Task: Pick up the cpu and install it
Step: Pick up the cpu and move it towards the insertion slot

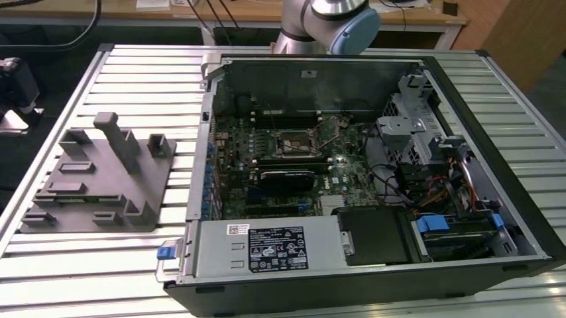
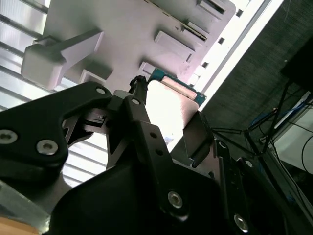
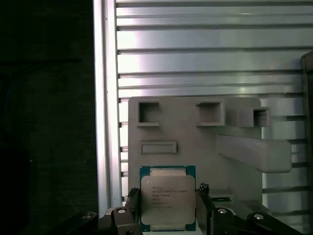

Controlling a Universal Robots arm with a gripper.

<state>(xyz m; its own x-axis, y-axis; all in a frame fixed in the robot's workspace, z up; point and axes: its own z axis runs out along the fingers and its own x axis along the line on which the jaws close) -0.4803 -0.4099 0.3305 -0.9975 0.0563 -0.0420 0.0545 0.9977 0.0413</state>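
We are looking at a ribbed, silvery metal table [image 1: 504, 79] that is carrying two things. Towards the exterior view's left, a grey moulded holder block [image 1: 93, 189] is lying flat on the slats with its posts sticking upward. Just beside it, towards the exterior view's right, an open black computer case [image 1: 354, 281] is resting on its side. In the first wrist view, we are seeing the block sitting near the table's edge rail.

cpu [image 3: 167, 203] — pale silver top, green rim; fixture block [image 3: 195, 147] plain grey; table [image 3: 205, 63] ribbed silvery metal.
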